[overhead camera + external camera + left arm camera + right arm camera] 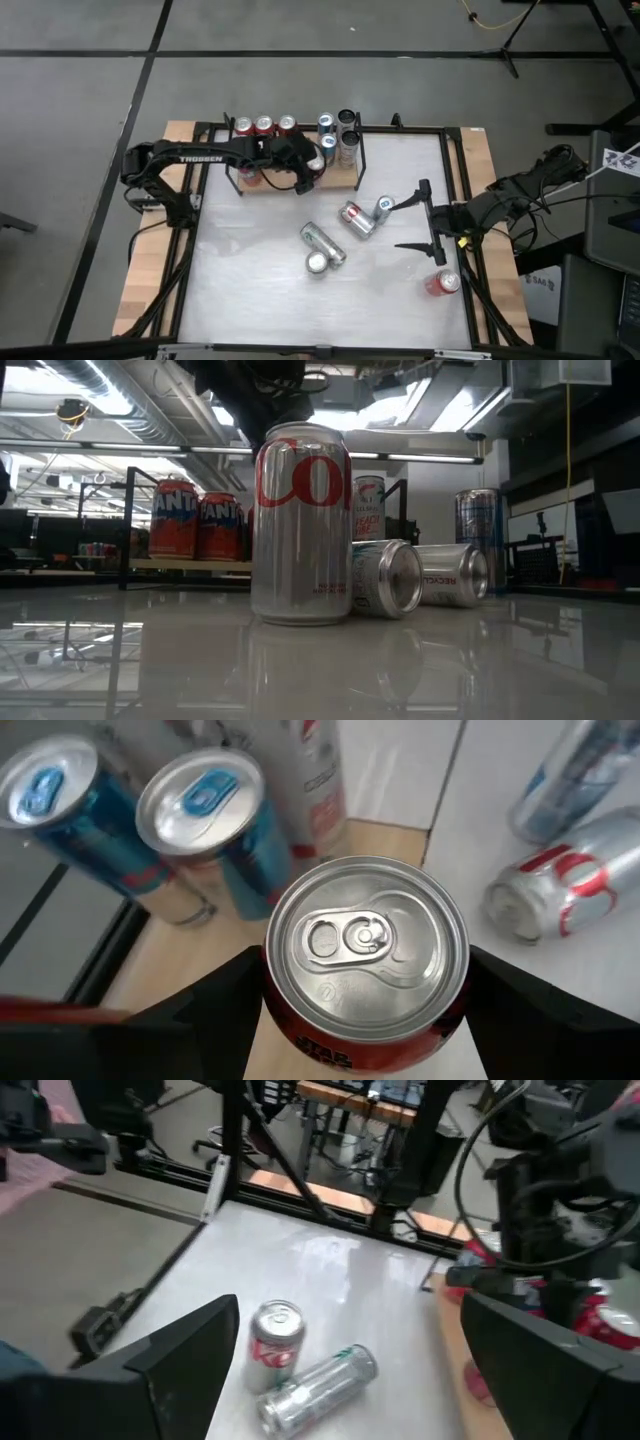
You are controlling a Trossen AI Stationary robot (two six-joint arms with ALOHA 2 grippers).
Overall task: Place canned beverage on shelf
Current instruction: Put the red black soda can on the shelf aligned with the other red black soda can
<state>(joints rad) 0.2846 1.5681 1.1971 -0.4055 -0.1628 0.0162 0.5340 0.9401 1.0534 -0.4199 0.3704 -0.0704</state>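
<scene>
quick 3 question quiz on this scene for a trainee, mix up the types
1. True or false: the left end effector has a red can upright between its fingers, over the shelf.
2. Multiple choice: the right end effector is A) shut on a can, B) open and empty over the table, C) out of view.
3. Fill in: the red can at the table's right edge is standing ____.

Key: 1 true; 2 B; 3 upright.
</scene>
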